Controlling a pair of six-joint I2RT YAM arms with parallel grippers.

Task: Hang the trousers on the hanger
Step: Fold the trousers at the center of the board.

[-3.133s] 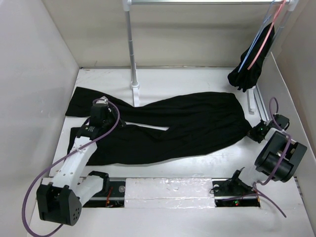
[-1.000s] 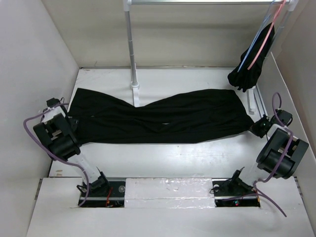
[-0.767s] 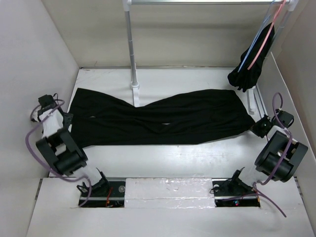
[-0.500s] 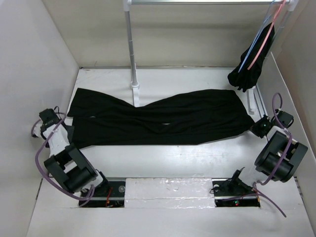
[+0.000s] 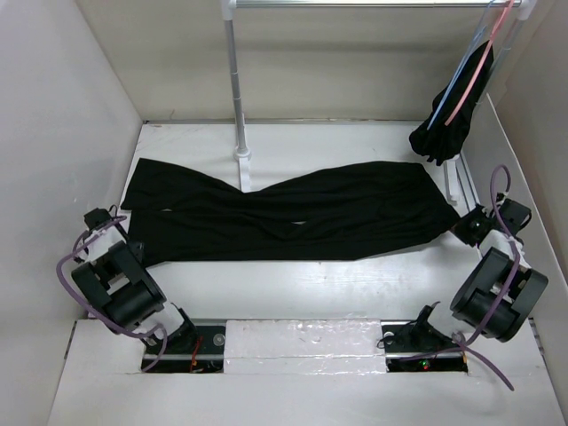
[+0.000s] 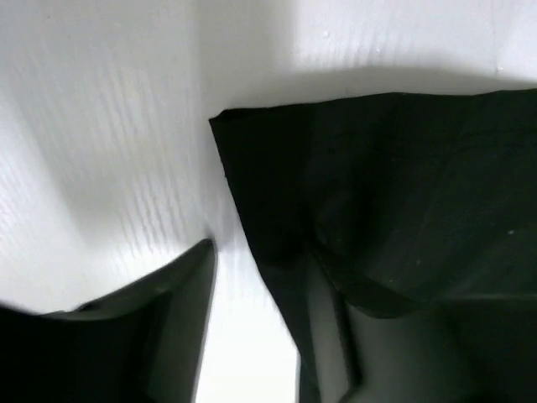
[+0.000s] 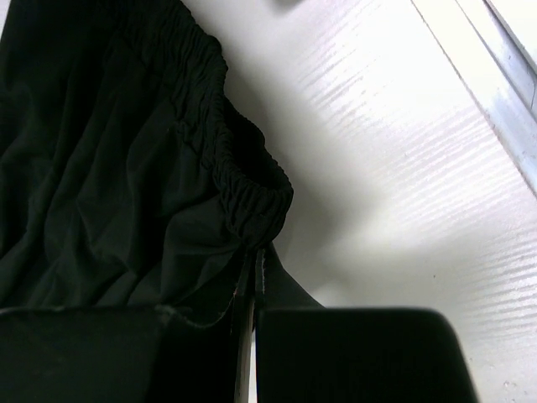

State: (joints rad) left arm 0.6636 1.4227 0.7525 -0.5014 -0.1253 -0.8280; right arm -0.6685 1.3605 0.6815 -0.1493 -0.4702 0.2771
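Note:
The black trousers (image 5: 293,213) lie flat across the table, legs to the left and waist to the right. My right gripper (image 5: 463,229) is shut on the elastic waistband (image 7: 243,180) at its right end, the fingers pinched together (image 7: 254,260). My left gripper (image 5: 114,226) sits at the left edge of the table by the leg ends. It stands open (image 6: 256,269) with white table between the fingers, and the hem corner (image 6: 252,151) lies just ahead of it. The light-blue hanger (image 5: 460,80) hangs from the rail at the back right.
A white rack pole (image 5: 236,80) stands on its base behind the trousers. A pink hanger (image 5: 477,71) with a bunched black garment (image 5: 444,124) hangs beside the blue one. Metal rails (image 5: 461,191) run along the right wall. Side walls close in on both sides.
The left arm let go of the trouser legs and drew back to the table's left edge, folding down low. The legs now lie together and straight. The right gripper kept its hold.

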